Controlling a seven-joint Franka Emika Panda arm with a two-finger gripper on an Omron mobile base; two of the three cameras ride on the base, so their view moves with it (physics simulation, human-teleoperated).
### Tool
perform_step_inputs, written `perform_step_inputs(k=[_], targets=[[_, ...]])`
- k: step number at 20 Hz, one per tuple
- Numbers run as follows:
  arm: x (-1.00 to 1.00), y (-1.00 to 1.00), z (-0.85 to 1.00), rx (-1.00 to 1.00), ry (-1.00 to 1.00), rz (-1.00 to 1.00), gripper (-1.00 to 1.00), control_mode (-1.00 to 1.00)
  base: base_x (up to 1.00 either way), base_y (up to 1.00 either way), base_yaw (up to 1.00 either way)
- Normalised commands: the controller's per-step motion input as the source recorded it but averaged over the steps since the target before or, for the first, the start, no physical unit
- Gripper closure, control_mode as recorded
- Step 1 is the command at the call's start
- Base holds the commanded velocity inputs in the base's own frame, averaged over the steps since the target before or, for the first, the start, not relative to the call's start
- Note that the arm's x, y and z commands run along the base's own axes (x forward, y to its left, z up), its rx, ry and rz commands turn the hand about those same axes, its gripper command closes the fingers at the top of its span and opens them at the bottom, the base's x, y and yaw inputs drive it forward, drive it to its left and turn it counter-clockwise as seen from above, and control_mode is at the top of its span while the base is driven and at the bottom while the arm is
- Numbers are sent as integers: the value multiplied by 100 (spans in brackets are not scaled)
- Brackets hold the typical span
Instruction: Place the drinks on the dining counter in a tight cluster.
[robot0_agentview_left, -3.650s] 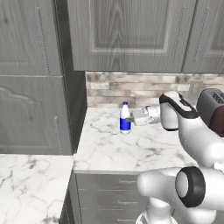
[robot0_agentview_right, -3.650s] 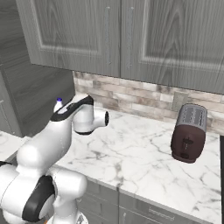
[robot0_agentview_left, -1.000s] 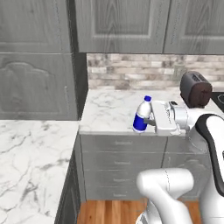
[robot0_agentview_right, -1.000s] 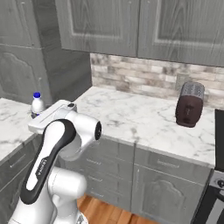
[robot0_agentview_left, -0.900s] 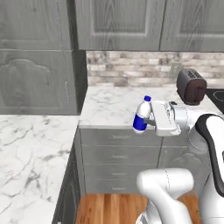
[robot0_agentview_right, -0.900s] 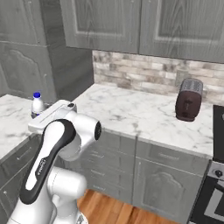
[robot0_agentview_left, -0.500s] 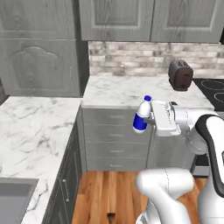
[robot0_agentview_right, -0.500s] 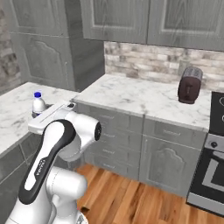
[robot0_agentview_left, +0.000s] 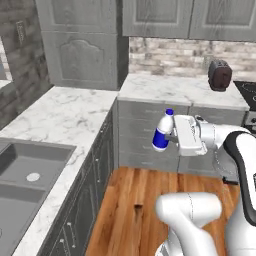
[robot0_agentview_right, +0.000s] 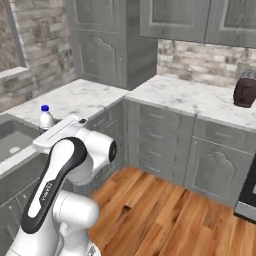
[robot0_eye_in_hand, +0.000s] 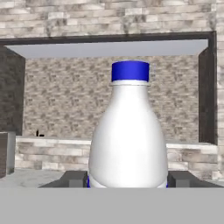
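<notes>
So the gripper (robot0_agentview_left: 171, 136) was clamped on the small water bottle (robot0_agentview_left: 162, 131), one finger on each side of its lower body, pinching it right around the blue label. In the hand view the two dark fingertips (robot0_eye_in_hand: 73, 178) sat tight against either side of the bottle (robot0_eye_in_hand: 127, 131), with the blue cap on top and the white body taking up the middle of the shot. Bottle looked upright, maybe a touch tilted in the left base view.

The bottle was up in the air, held out in front of the arm over the wooden floor (robot0_agentview_left: 132, 200), not resting on anything. It hung in front of the grey drawers (robot0_agentview_left: 135, 135) of the marble worktop (robot0_agentview_left: 170, 87) under the brick backsplash (robot0_agentview_left: 185, 57), well clear of the top itself. A dark toaster (robot0_agentview_left: 220, 75) stood on that worktop off to the right, well apart from the bottle.

To the left there was another marble counter run (robot0_agentview_left: 60, 115) with a grey sink (robot0_agentview_left: 22, 170) sunk into it. From the right base view you could just see the bottle's cap and shoulder (robot0_agentview_right: 46, 116) poking up behind the white arm, with the sink counter behind it.
</notes>
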Motion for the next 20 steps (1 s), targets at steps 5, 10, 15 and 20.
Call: perform_step_inputs(k=[5, 10, 15, 20], targets=[[0, 0, 0, 0, 0, 0, 100, 100, -100, 1, 59], [0, 0, 0, 0, 0, 0, 100, 100, -100, 11, 62], [0, 0, 0, 0, 0, 0, 100, 100, -100, 1, 55], [0, 0, 0, 0, 0, 0, 100, 100, -100, 3, 51]])
